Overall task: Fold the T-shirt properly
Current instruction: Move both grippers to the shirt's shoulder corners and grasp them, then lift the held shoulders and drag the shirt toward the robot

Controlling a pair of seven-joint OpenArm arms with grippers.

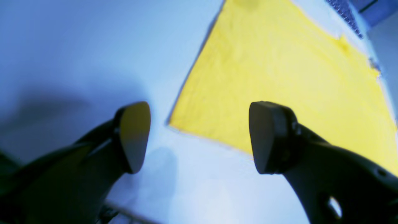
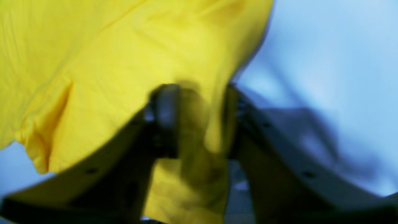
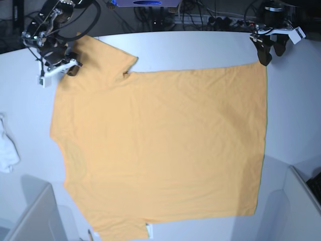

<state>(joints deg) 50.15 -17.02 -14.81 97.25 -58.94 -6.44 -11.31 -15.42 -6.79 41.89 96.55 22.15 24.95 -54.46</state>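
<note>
Plainly, the T-shirt [image 3: 160, 145] lies spread flat on the white table [image 3: 200, 47], no fold made yet; the right gripper [image 2: 199, 121] is closing on cloth at its shoulder corner; the left gripper [image 1: 199, 137] hovers spread wide over the hem corner, holding nothing.

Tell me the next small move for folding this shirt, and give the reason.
Probably close the left tool on the hem corner of the T-shirt. The right tool is already closing its fingers on yellow cloth at the shoulder, while the left one hangs open just off the corner, holding nothing. With both ends gripped, the edge could likely be lifted evenly.
</note>
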